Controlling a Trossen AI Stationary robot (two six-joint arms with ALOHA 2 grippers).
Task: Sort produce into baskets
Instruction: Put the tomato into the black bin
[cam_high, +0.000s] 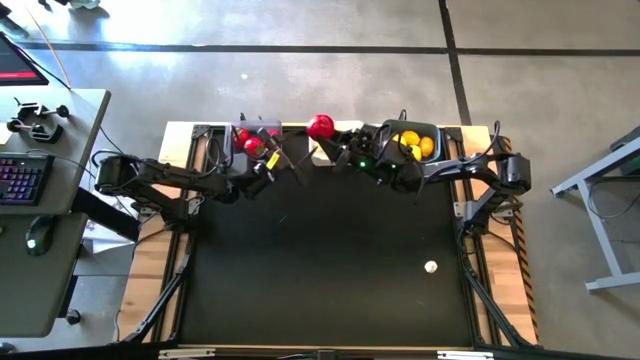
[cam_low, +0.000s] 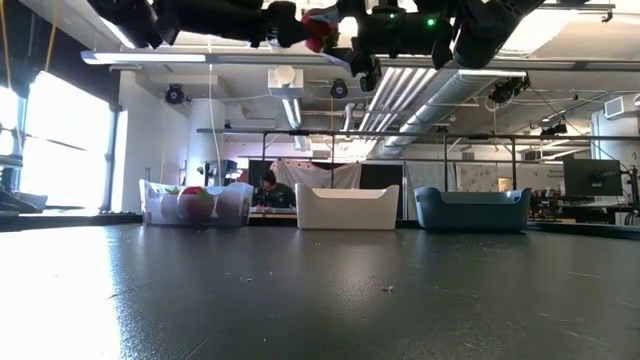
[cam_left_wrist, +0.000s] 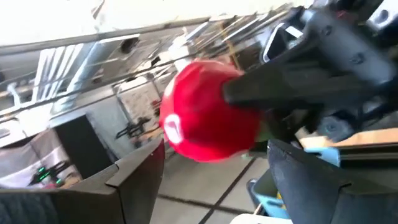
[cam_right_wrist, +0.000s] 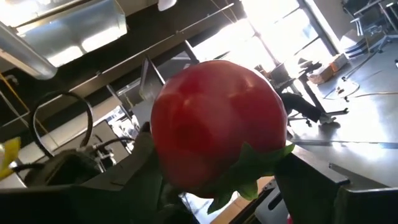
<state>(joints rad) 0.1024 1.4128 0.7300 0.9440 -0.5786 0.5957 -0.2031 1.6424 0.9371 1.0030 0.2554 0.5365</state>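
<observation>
We see the right tool (cam_high: 335, 150) raised high above the far edge of the counter (cam_high: 330, 260), its fingers closed on a red tomato (cam_high: 320, 126) with a green top. In the right wrist view that tomato (cam_right_wrist: 217, 134) fills the space between the two dark fingers, its green leaves toward the wrist. The left tool (cam_high: 268, 168) hangs close beside it, over the clear basket (cam_high: 257, 140); we cannot tell how far its fingers are spread. In the left wrist view the tomato (cam_left_wrist: 208, 112) sits just ahead of the left fingers, with one finger of the right tool across it.

Three baskets stand in a row along the far edge. The clear one on the left holds tomatoes (cam_low: 196, 203). The white basket (cam_low: 348, 208) stands in the middle, mostly hidden from above by the arms. The teal basket (cam_low: 472, 210) on the right holds lemons (cam_high: 415, 145). One garlic bulb (cam_high: 430, 267) lies alone on the near right of the counter, well apart from the baskets.
</observation>
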